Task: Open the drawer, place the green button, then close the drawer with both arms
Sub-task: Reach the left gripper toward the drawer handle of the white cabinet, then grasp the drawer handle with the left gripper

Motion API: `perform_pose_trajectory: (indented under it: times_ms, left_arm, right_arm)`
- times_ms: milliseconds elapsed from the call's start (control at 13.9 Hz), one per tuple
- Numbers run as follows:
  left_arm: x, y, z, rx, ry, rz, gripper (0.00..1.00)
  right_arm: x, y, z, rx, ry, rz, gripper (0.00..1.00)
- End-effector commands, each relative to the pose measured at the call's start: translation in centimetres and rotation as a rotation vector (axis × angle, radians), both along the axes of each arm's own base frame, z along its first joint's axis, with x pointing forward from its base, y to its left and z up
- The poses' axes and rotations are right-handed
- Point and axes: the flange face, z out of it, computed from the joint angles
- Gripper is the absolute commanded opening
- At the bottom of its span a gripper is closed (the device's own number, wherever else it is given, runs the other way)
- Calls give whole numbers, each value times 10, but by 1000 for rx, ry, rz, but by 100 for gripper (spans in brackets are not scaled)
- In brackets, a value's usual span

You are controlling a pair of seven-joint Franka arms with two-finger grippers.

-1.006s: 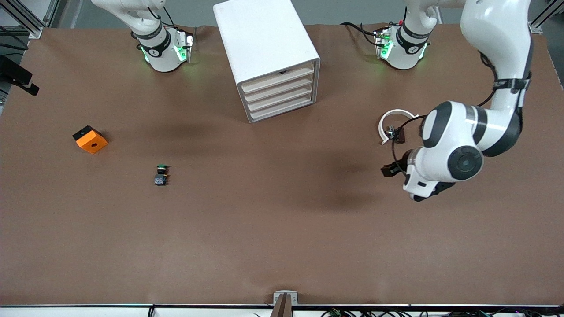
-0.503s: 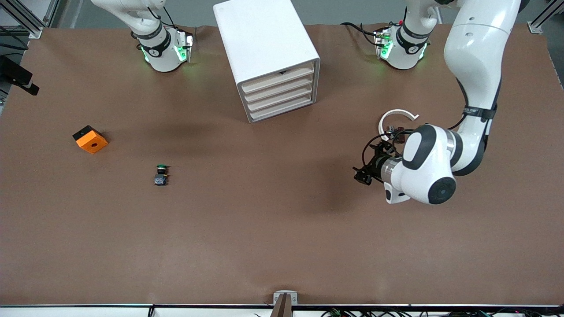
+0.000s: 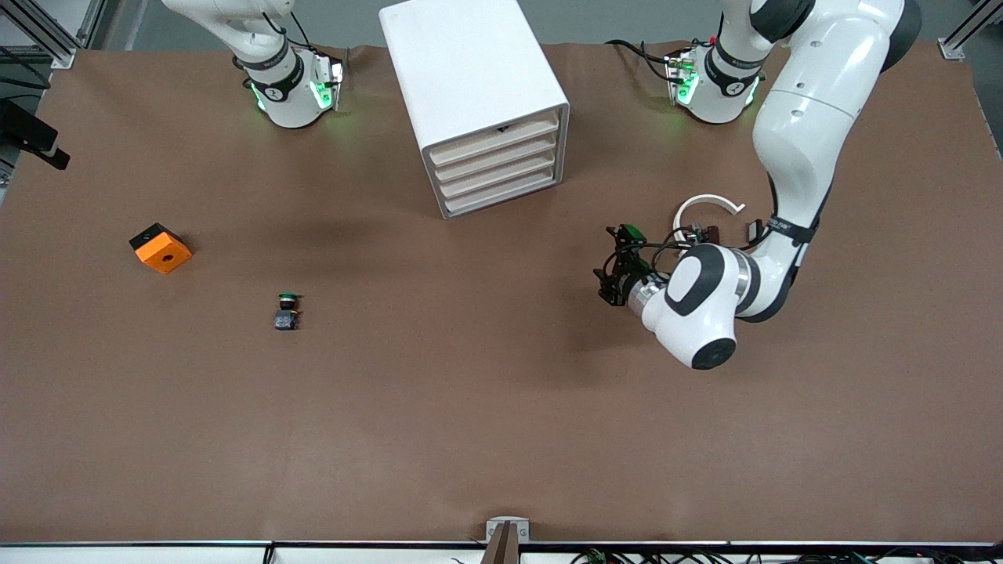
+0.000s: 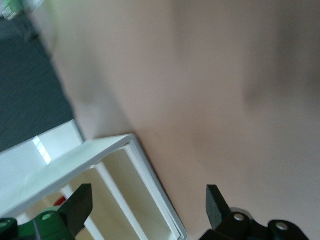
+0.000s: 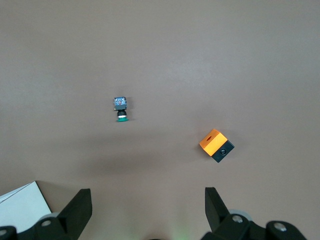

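Observation:
The white cabinet stands near the arms' bases, its four cream drawer fronts all shut. The green-capped button lies on the table toward the right arm's end, nearer the front camera than the cabinet. It also shows in the right wrist view. My left gripper hangs open and empty low over the table, pointing at the cabinet; its fingers hold nothing. My right gripper is open and empty high above the button; the front view shows that arm's base and, at the left edge, its gripper.
An orange cube with a hole lies toward the right arm's end and also shows in the right wrist view. A white curved strip with black clips lies beside the left arm's forearm. A cabinet corner shows in the right wrist view.
The left arm has swung its gripper from beside the white strip toward the cabinet and turned it to face the drawers. Button, cube and drawers have not moved.

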Motion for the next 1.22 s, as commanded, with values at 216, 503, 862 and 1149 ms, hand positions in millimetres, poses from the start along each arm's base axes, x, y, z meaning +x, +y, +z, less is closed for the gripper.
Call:
perform_pose_trajectory:
  times_ms: [216,503,862,1149]
  left_arm:
    - [-29,-34,-28,94,348,130,100]
    - [-54,-54,-64,140,512,156,100]
    - [-72,-66,-88,161,579,148,77]
    - [-92,-90,-90,177,582,100,65]
  right_arm:
    - [-8,2,3,-12,-5,-3,100]
    - [-8,1,3,-12,-5,-5,100]
    - [-9,1,4,-12,-5,-6,100]
    - [-9,1,3,-12,-4,-6,100]
